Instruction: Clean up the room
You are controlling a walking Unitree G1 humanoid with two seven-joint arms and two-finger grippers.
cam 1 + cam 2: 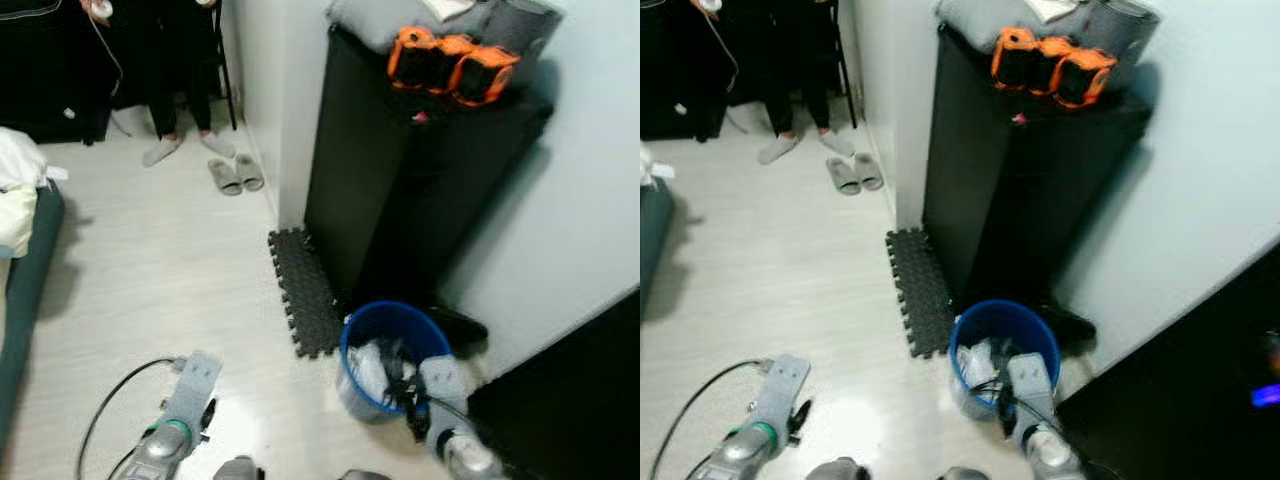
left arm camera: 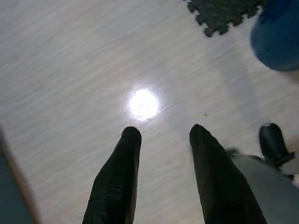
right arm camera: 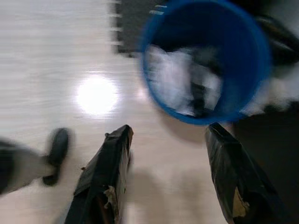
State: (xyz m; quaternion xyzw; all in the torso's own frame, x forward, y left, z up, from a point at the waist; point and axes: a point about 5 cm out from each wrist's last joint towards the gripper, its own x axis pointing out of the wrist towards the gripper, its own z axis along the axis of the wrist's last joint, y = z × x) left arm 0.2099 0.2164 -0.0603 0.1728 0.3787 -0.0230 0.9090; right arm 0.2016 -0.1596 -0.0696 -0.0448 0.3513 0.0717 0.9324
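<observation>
The pale floor (image 1: 150,280) ran back to a dark doorway, where a person's legs (image 1: 180,90) stood in socks, with a pair of grey slippers (image 1: 235,175) lying just in front of them near the wall corner. A tall black cabinet (image 1: 400,170) stood against the white wall (image 1: 590,180) on the right and took up most of that side. On its top sat grey cushions (image 1: 500,20) and, at the front edge, an orange and black bundle (image 1: 452,65). A bed edge (image 1: 25,260) with pale bedding (image 1: 18,190) ran along the left side of the room. Something low and black (image 1: 570,400) filled the near right corner, hemming in the space there.

At the cabinet's foot a strip of dark foam mat (image 1: 305,295) lay on the floor, and touching its near end stood the blue bin (image 1: 392,355), holding crumpled white rubbish (image 3: 170,79) and something dark. A black shoe-like thing (image 1: 462,325) lay just behind the bin, between it and the wall.

The right gripper (image 3: 168,135) hung just beside the bin's near rim, its fingers (image 3: 112,158) spread wide and holding nothing. The left gripper (image 2: 163,133) hovered over bare floor well to the left of the bin, fingers (image 2: 124,163) likewise apart and empty, with a bright lamp reflection (image 2: 143,103) on the boards just beyond them. A black cable (image 1: 115,395) curved along the left arm.
</observation>
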